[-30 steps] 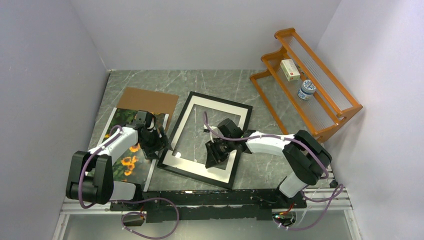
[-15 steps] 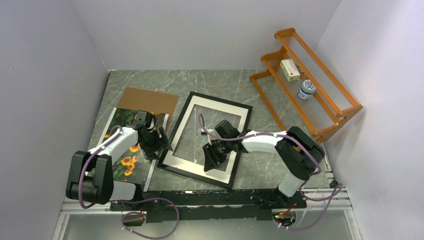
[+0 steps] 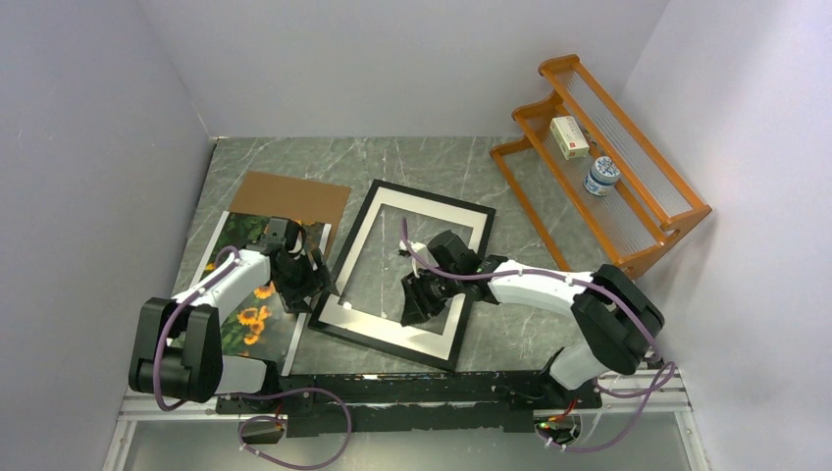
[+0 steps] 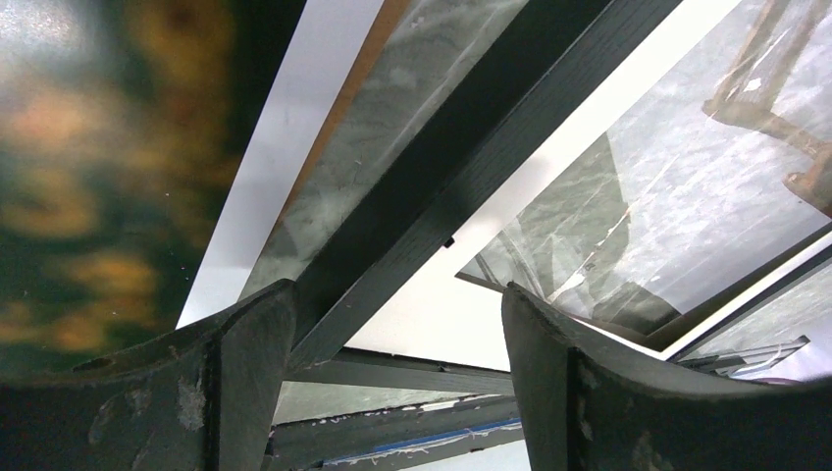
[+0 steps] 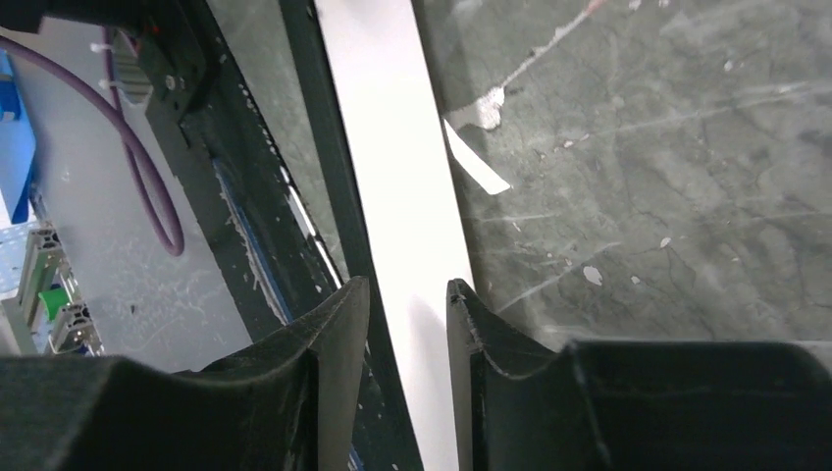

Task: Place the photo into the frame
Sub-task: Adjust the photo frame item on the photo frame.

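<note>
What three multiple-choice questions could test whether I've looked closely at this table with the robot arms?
1. How many things stand on the orange rack? A. one B. two C. four
2. Where does the photo lie? A. left of the frame B. inside the frame C. on the rack
3. How is the left gripper? A. open B. shut on the photo C. shut on the rack

Answers: 1 B, a box and a jar. 2 A, it lies flat beside the frame's left edge. 3 A, its jaws stand wide apart.
</note>
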